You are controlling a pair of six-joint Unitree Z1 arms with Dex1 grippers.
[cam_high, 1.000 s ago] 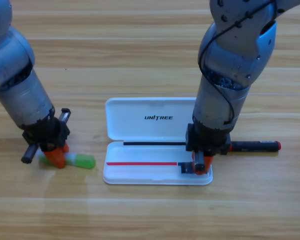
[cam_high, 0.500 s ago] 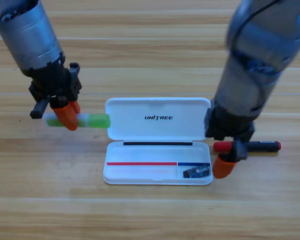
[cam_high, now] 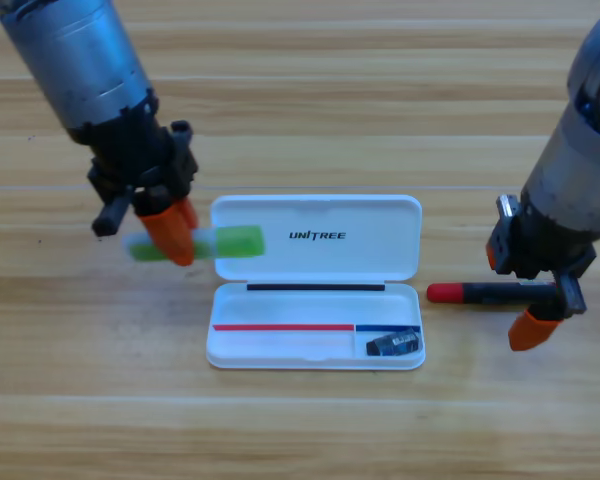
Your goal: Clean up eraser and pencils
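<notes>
The pale green pencil (cam_high: pixel 230 242) hangs level above the table with my left gripper (cam_high: pixel 170 235) shut on its middle; its right end reaches over the left edge of the white case's open lid (cam_high: pixel 320 215). The dark eraser (cam_high: pixel 393 344) lies in the small right compartment of the case's tray (cam_high: pixel 280 352). On the table right of the case lies the marker-like pencil (cam_high: pixel 470 293), red end towards the case. My right gripper (cam_high: pixel 518 296) is down over its black barrel, open, one orange jaw showing behind it and one in front.
The case lies open in the middle of the wooden table (cam_high: pixel 310 120), lid at the back and tray at the front. Both grey arms come down from the upper corners.
My left gripper has carried the green pencil right and slightly down, up to the case's lid. My right gripper has shifted right, from the marker's red end to its black barrel.
</notes>
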